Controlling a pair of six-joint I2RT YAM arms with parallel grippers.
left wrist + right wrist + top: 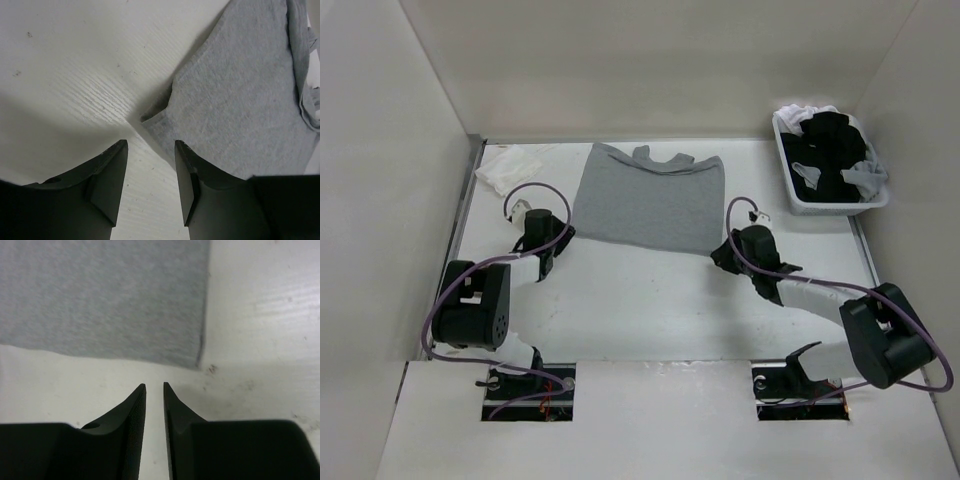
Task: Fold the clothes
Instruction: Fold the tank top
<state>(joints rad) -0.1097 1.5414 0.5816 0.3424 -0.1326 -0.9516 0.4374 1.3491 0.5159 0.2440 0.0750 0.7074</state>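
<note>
1. Grey heather knit T-shirt (645, 205) lies flat on the white table (650, 300), at the far middle of the surface; no print shows on it.
2. Orientation: the round neckline points toward the far wall; the hem faces the arm bases; no sleeve stands out at either side, so the outline reads as a rough four-sided block; we cannot tell how the sleeves are tucked.
3. Long axis: in the top view the block appears slightly wider than it is deep, so we take its long side to run left to right; the near edge is slanted, its right end lying closer to the arm bases than its left end.
4. Left gripper (563, 238) sits at the shirt's near-left corner; its jaws stand apart with bare table between them; in the left wrist view the corner lies just ahead of the fingertips (112, 170), not touching them.
5. Right gripper (718, 256) sits at the near-right corner; its jaws are parted by a narrow gap; nothing lies between them; the corner is just ahead, apart from the fingers (132, 430).
6. Other items: a white basket (786, 178) at the far right holds black and white garments (830, 155); a small white cloth (510, 165) lies at the far left, apart from the shirt.
</note>
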